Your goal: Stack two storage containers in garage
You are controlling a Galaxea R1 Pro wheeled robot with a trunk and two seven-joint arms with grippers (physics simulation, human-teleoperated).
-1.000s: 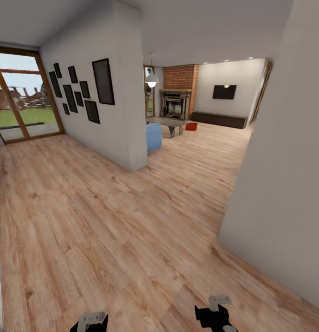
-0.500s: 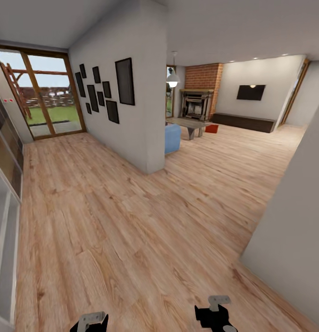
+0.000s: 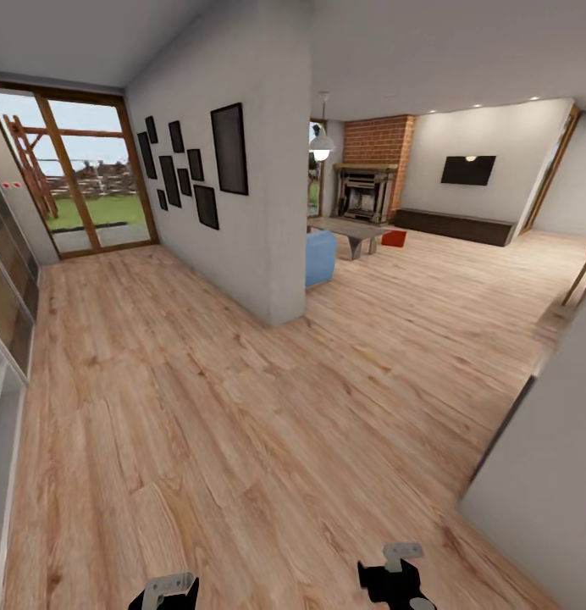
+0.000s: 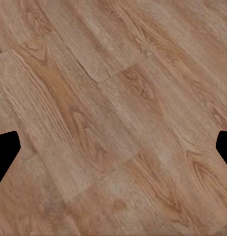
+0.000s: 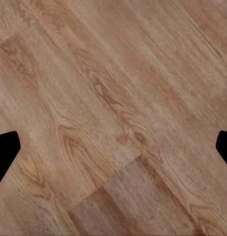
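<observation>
Far ahead in the living room, one red-orange storage container sits on the light wood planks beside the low table; the second container is out of view. My left gripper and right gripper hang low over the plank flooring at the near edge of the head view. In the left wrist view the left gripper is open, with bare planks between its fingertips. In the right wrist view the right gripper is open too, fingertips wide apart, holding nothing.
A partition wall with black frames juts in ahead, with a blue sofa behind its corner. A white wall corner stands close on the right. Beyond are the brick fireplace and TV. Glass doors stand far left.
The whole picture has shifted, so the camera has moved: more of the living room shows past the right wall corner. Both grippers keep their places, open and empty.
</observation>
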